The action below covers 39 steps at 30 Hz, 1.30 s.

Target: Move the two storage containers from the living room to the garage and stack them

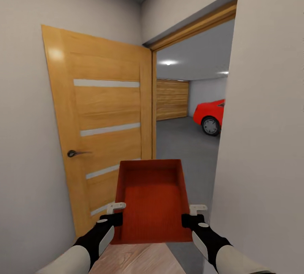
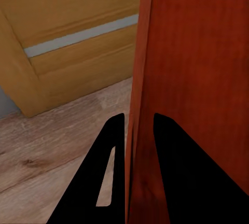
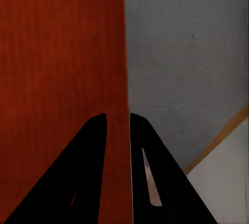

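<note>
I hold one empty storage container [image 1: 154, 200] before the doorway: left gripper [image 1: 115, 213] and right gripper [image 1: 191, 215] apparently pinching its side walls.

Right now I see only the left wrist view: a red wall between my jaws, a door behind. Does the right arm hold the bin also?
Observer: Yes, the right jaws pinch the opposite wall of the bin.
Operator: What is ahead?
Observer: The grey garage floor, with a red car at its right.
Operator: Is the door in my way?
Observer: No, the door is swung open to the left; a white wall stands close on the right.
</note>
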Motion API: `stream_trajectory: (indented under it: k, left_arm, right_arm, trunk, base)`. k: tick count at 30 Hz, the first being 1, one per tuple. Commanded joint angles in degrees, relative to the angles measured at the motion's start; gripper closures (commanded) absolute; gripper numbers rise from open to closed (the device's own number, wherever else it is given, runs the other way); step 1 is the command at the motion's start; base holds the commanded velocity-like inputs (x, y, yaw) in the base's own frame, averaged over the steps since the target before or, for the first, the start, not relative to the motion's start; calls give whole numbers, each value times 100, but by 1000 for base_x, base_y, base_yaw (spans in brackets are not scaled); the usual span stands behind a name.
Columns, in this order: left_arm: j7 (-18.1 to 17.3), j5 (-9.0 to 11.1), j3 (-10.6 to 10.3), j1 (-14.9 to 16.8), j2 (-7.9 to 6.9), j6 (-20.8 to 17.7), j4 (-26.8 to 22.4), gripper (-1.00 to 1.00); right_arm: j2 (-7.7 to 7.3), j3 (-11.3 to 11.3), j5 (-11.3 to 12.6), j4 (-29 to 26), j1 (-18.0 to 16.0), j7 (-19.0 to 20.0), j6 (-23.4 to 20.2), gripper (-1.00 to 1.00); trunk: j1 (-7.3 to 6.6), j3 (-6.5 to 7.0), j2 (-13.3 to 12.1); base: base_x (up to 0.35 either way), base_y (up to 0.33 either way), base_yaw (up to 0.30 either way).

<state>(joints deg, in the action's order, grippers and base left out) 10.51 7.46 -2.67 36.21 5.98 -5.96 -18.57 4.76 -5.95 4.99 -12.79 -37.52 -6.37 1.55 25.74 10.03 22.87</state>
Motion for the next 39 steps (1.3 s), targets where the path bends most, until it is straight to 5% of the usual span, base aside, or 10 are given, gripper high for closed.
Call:
stream_trajectory:
  k: [1,17,39]
  left_arm:
    - [153,-70,92,0,-183,165,-85,100]
    - [153,-70,93,3,-183,165,-85,100]
    - [153,-70,91,3,-178,165,-85,100]
  right_arm:
    - [-10,6,55,23,-1,-48,21,100]
    - [-10,6,55,23,-1,-47,21,100]
    - [-10,6,55,23,-1,-48,12,100]
  trunk:
    - [4,-3,5]
    - [4,-3,5]
    - [4,-3,5]
  base:
    - [198,107,-287]
    - [53,19,-124]
    - [230,196,-93]
